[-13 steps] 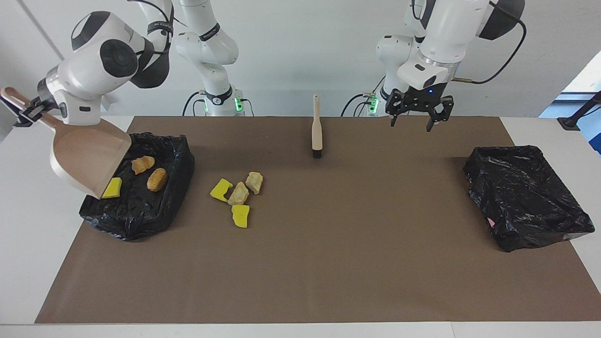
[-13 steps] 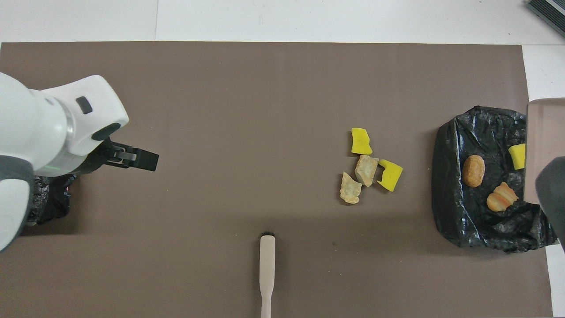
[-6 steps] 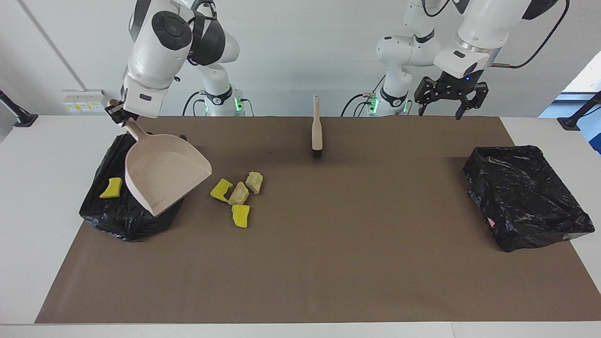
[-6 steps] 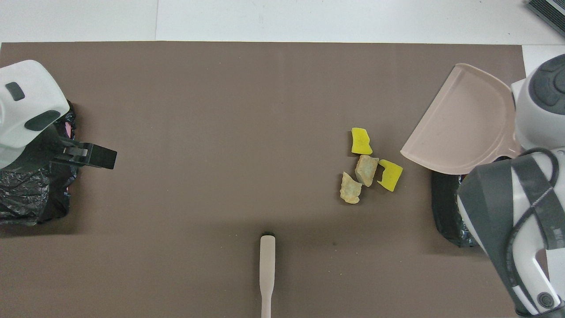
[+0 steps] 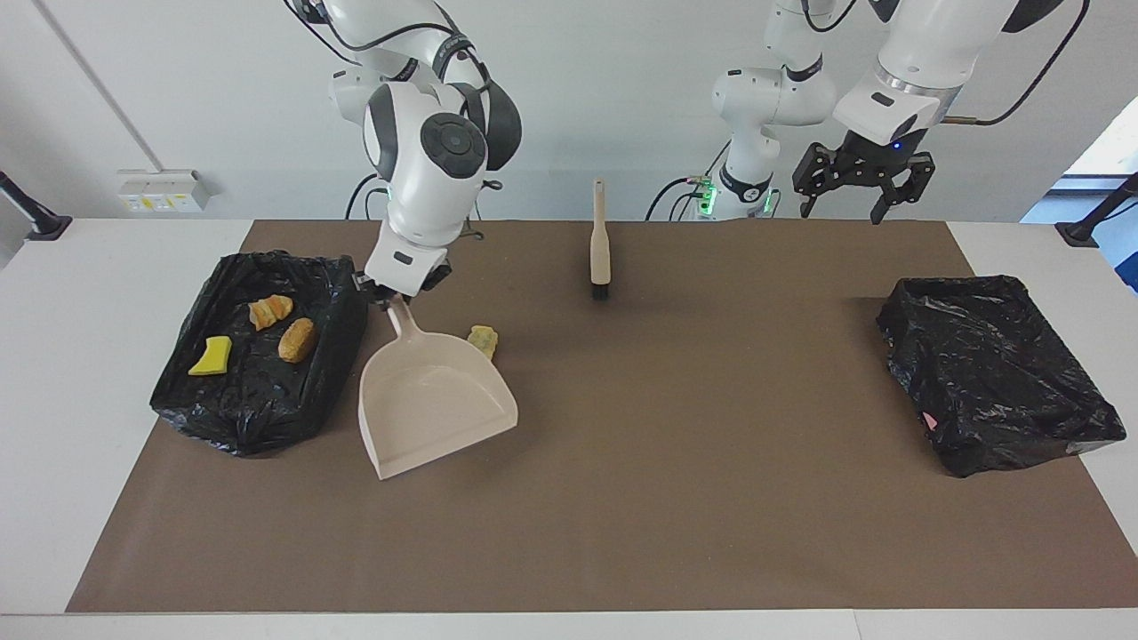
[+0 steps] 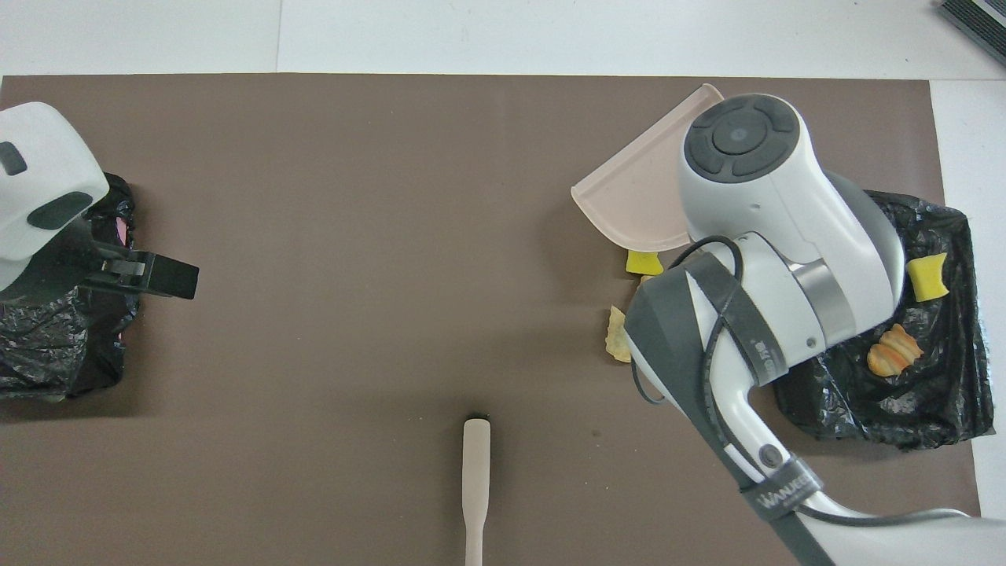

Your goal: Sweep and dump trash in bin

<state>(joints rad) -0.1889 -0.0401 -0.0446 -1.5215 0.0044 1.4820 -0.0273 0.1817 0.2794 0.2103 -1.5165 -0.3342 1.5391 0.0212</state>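
Right gripper (image 5: 388,297) clamped on the handle of the beige dustpan (image 5: 433,407), pan raised over the loose trash (image 5: 484,339) beside the black-lined bin (image 5: 333,293); three more pieces (image 5: 296,340) inside that bin. Left gripper (image 5: 861,191) spread wide, waiting over the mat's edge near the second bin (image 5: 996,373). Brush (image 5: 600,240) lying mid-mat, bare brown mat (image 5: 676,498) all around it

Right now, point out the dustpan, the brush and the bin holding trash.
dustpan (image 5: 436,404), facing view, middle of its tray.
brush (image 5: 600,240), facing view, its handle.
bin holding trash (image 5: 253,413), facing view, bare black liner.
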